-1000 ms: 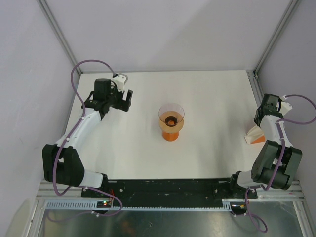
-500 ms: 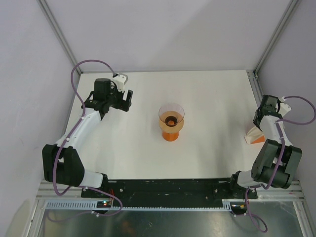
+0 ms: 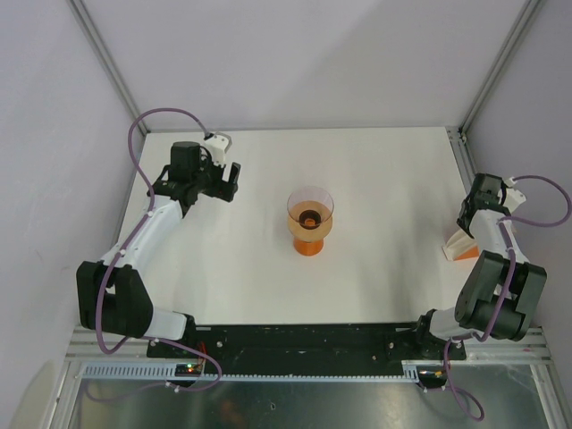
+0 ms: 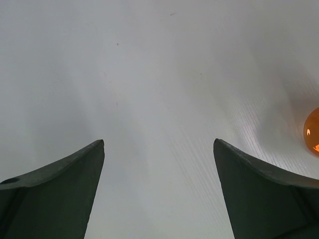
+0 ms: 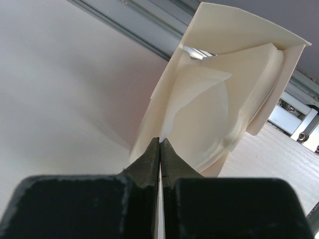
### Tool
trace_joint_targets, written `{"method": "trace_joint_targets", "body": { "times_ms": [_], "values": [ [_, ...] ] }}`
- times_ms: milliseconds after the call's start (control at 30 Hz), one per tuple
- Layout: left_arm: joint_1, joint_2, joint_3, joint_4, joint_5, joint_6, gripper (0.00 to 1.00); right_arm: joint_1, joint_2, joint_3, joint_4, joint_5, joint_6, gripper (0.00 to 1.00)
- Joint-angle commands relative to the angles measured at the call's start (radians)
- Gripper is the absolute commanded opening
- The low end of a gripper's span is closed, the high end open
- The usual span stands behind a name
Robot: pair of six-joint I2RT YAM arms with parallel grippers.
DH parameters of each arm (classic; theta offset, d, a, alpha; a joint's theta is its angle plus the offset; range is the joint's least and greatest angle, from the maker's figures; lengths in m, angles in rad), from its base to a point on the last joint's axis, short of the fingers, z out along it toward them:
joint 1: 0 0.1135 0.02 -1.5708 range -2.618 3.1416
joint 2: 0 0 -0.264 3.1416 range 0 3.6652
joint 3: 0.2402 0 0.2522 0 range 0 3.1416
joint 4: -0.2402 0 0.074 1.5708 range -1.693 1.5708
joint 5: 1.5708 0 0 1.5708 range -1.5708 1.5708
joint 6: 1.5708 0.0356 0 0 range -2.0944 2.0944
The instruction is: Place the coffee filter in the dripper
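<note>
The dripper (image 3: 310, 221) stands upright near the middle of the white table (image 3: 393, 188).

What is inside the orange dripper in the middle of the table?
The dripper is empty: through its open rim only a dark spot at its narrow bottom shows. The part of the table under its base is covered.

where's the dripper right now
In the top view the dripper stands upright near the middle of the table, with bare tabletop all around it and nothing touching it.
</note>
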Motion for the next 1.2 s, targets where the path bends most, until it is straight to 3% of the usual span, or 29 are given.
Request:
{"method": "trace_joint_targets", "body": {
  "times_ms": [0, 500, 1167],
  "values": [
    [0.009, 0.001, 0.007, 0.031, 0.016, 0.007, 0.94, -0.004, -0.053, 0.000, 0.009, 0.016, 0.023, 0.00],
    [0.008, -0.010, 0.002, 0.029, 0.034, 0.010, 0.94, 0.003, -0.263, 0.000, -0.056, -0.032, 0.025, 0.00],
    [0.009, -0.017, -0.005, 0.029, 0.057, 0.011, 0.95, 0.037, -0.393, 0.000, -0.067, -0.109, 0.036, 0.00]
  ]
}}
